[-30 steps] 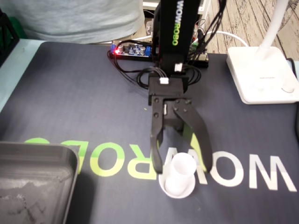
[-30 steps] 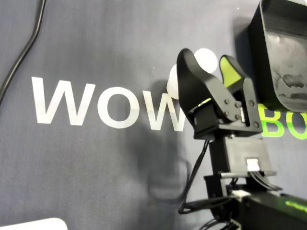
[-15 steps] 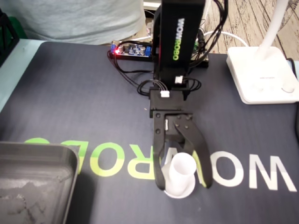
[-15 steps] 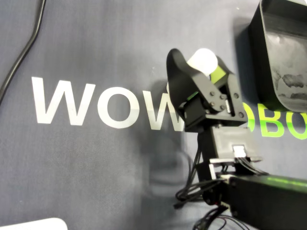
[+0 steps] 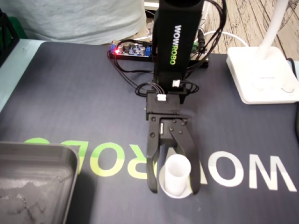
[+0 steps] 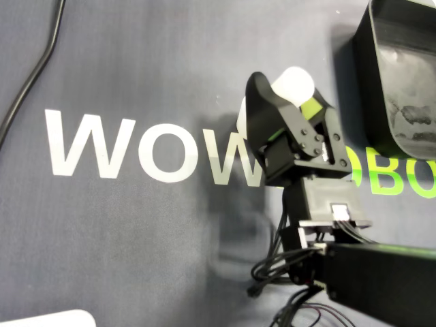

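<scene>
On the tabletop mat (image 5: 70,116), a white cup (image 5: 176,173) stands upright between the tips of the spread claw (image 5: 174,189), not yet pinched. Grasping looks to be the step; next, squeeze gently without tipping it.
</scene>
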Controlling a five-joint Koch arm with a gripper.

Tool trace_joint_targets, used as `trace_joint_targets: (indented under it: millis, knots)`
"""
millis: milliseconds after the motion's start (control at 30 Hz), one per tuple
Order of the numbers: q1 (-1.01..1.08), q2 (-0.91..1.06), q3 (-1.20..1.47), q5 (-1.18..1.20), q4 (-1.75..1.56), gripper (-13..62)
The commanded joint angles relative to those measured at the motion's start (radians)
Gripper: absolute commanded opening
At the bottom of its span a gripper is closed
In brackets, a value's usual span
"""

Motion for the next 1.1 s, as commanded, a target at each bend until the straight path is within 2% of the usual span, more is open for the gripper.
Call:
trace_joint_targets:
  millis: [0,233,433,533,700,833,1067]
  knots:
    - [0.009,0.005,-0.029,-0.009,-0.074,21.8]
    - [0.011,0.005,-0.029,-0.005,-0.074,18.2]
    - [0.008,0.005,-0.031,0.006,-0.072,18.1]
    - [0.006,0.006,-0.029,0.011,-0.074,12.7]
    - [0.005,0.005,-0.031,0.025,-0.072,11.9]
    - [-0.006,0.005,-0.031,0.044,-0.077,5.8]
    - [-0.011,0.009,-0.031,0.055,-0.077,5.8]
